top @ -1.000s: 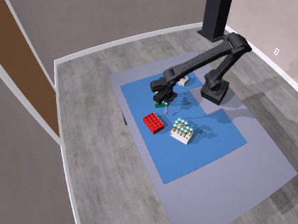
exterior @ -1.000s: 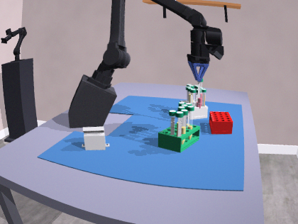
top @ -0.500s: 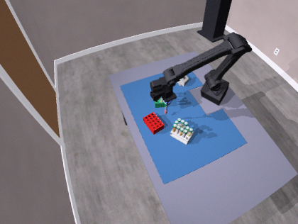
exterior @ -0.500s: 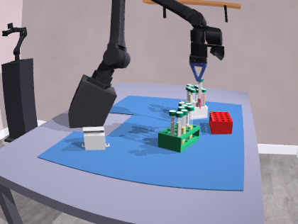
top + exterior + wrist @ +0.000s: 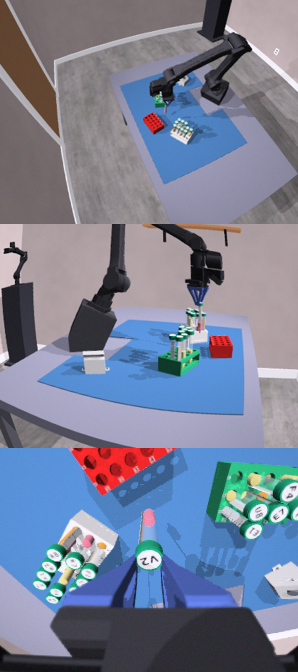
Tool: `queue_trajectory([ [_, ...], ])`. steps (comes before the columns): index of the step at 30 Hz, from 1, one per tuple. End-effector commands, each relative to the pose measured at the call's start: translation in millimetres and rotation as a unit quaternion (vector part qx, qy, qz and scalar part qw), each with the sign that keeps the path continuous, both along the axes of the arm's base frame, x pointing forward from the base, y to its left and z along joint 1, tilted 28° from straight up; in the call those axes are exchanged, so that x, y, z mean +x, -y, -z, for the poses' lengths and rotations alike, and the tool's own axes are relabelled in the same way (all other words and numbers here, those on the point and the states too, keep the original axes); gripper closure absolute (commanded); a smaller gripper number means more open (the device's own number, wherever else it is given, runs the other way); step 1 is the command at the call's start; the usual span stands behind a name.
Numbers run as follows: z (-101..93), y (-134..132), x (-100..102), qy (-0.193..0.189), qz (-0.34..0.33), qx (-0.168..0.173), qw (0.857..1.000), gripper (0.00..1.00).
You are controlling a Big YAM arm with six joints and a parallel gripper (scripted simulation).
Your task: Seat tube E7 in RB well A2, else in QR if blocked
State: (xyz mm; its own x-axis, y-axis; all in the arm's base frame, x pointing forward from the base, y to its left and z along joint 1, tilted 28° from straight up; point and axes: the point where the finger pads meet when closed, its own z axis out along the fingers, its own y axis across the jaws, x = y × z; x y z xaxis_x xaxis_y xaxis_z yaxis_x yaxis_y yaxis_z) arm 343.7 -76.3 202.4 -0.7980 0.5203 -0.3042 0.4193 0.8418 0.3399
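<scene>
Meanwhile, in the wrist view, the white rack RB (image 5: 82, 528) lay at left with its capped tubes. At centre, the gripper (image 5: 148, 579) pinched a tube whose cap read V2 (image 5: 148, 559), lifted clear above the blue mat (image 5: 40, 493). Above sat the red rack QR (image 5: 125, 463). At right, tube E7 (image 5: 279, 512) stood in the green rack RA (image 5: 222, 478).
</scene>
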Motion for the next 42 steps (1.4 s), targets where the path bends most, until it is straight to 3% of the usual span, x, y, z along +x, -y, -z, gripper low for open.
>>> queue_trajectory([
  [1, -37.1, 8.0, 19.6, 0.033, 0.080, 0.026, 0.996, 1.00],
  [4, -37.0, 8.1, 19.6, 0.026, 0.123, 0.049, 0.991, 1.00],
  [20, -58.0, -40.3, 32.5, 0.035, 0.122, 0.056, 0.990, 1.00],
  [27, -47.7, -31.4, 38.6, 0.019, 0.133, 0.057, 0.989, 1.00],
  [42, -55.2, -39.4, 54.9, 0.009, 0.122, 0.058, 0.991, 1.00],
])
